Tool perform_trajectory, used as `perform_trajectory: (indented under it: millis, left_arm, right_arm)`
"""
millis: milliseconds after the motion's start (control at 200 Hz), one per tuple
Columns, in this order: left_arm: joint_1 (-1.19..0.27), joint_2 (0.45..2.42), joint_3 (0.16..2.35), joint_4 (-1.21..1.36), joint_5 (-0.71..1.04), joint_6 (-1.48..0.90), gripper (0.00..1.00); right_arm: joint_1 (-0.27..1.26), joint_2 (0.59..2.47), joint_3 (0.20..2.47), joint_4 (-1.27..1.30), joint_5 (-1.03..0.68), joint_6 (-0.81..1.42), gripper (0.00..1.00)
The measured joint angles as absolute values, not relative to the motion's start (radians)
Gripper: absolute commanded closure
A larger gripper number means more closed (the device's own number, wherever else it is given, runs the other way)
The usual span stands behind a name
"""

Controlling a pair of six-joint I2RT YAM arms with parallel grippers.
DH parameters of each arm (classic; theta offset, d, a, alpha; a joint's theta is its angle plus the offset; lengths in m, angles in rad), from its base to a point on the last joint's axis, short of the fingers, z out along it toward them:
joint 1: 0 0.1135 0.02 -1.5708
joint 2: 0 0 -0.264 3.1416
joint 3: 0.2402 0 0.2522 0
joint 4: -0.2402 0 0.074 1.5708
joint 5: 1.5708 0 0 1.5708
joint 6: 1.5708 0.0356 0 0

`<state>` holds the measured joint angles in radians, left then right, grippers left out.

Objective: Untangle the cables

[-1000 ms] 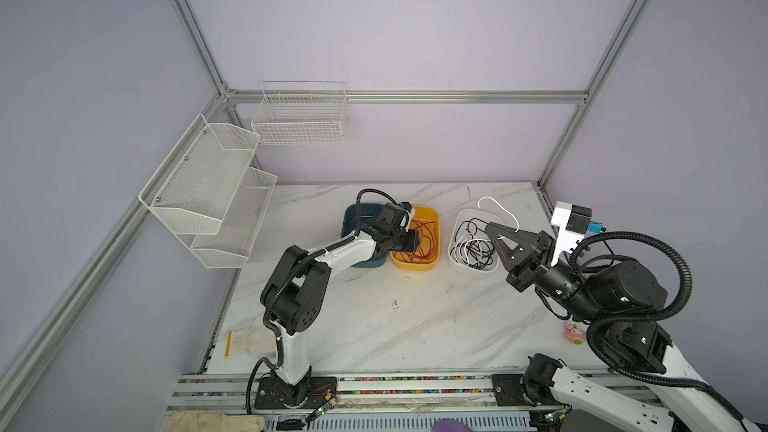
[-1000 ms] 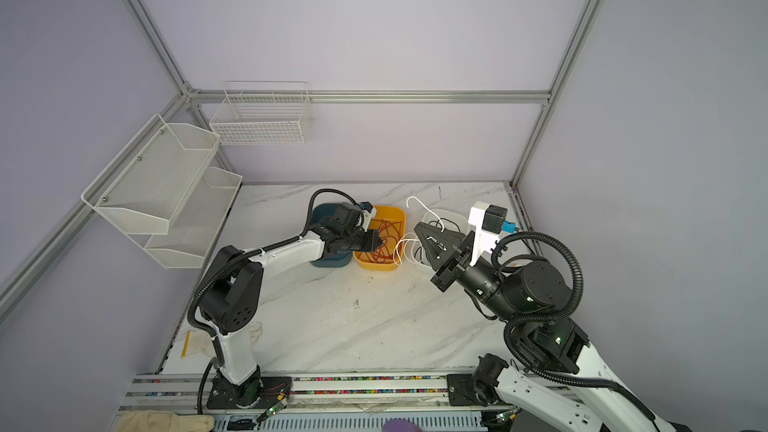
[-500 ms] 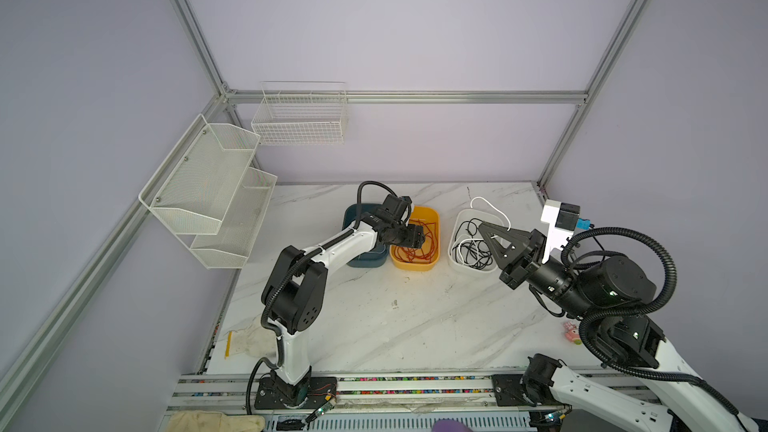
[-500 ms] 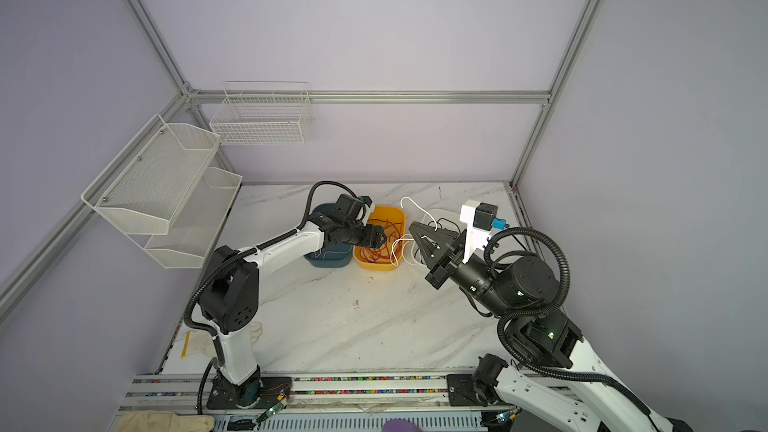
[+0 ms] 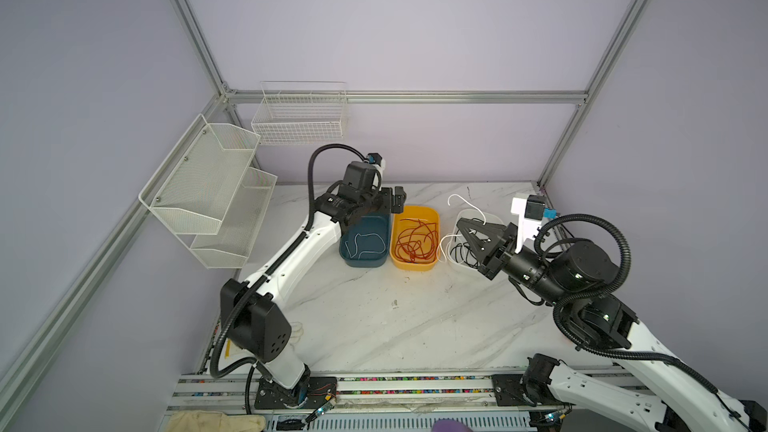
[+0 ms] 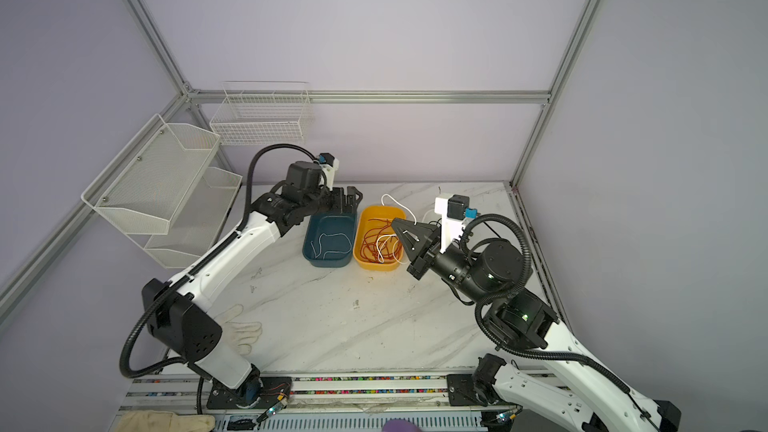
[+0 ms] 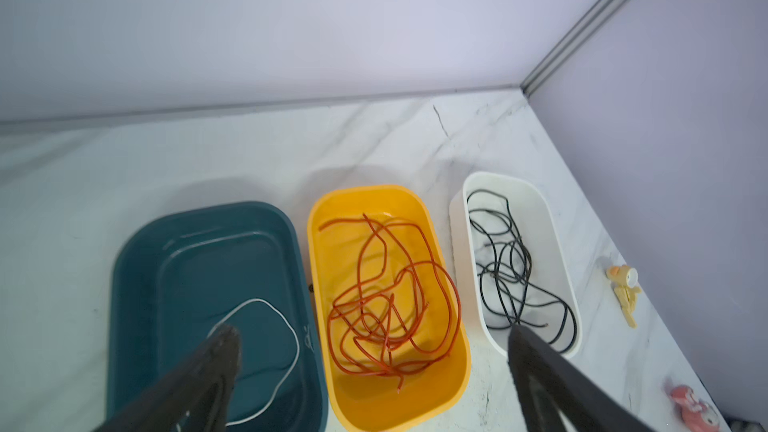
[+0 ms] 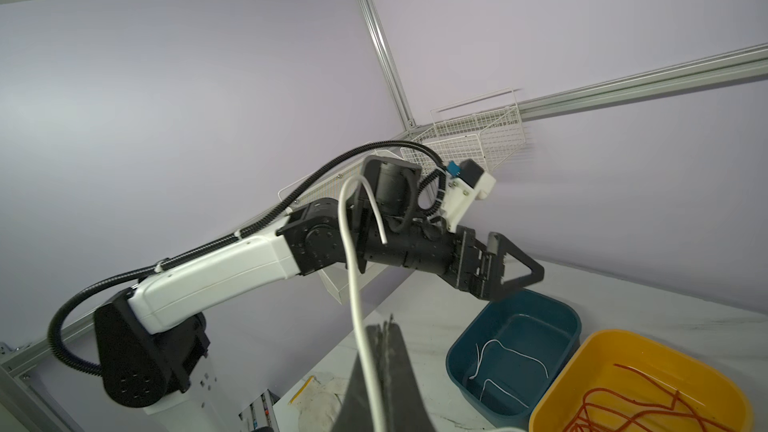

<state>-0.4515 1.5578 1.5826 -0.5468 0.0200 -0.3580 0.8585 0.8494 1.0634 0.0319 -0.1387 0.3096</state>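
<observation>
Changed: the left gripper has opened and lifted off the bins; its jaws are now spread wide and empty above the teal bin's back rim.
Right gripper: fingers pressed together, pinching a white cable that loops up over the white bin.
Teal bin: a second white cable lies loose inside.
Yellow bin: red-orange cables, tangled.
White bin: black cables, loosely coiled.

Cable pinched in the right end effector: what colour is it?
The cable is white; the right wrist view shows it best.
</observation>
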Motion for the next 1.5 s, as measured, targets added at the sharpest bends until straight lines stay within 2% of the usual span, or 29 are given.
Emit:
perform_trajectory:
  millis: [220, 585, 755, 1000, 1310, 1500]
  left_arm:
    - [-0.375, 1.126, 1.315, -0.525, -0.09, -0.374, 0.0]
    - [-0.373, 0.65, 0.949, -0.632, -0.29, -0.406, 0.0]
    - [-0.373, 0.516, 0.863, -0.677, -0.339, -0.428, 0.0]
    - [-0.373, 0.518, 0.822, -0.714, -0.349, -0.442, 0.0]
    - [-0.373, 0.562, 0.822, -0.712, -0.349, -0.445, 0.0]
    - [-0.373, 0.601, 0.822, -0.712, -0.349, -0.445, 0.0]
  right_arm:
    - [0.859, 1.147, 1.078, 0.177, -0.224, 0.315, 1.0]
    - [0.841, 1.724, 1.287, 0.358, -0.294, 0.318, 1.0]
    - [0.781, 1.891, 1.312, 0.431, -0.308, 0.352, 1.0]
    - [0.736, 2.088, 1.46, 0.398, -0.268, 0.366, 1.0]
    - [0.752, 2.085, 1.547, 0.14, -0.144, 0.303, 0.59]
    - [0.756, 1.991, 1.527, 0.026, -0.11, 0.255, 0.51]
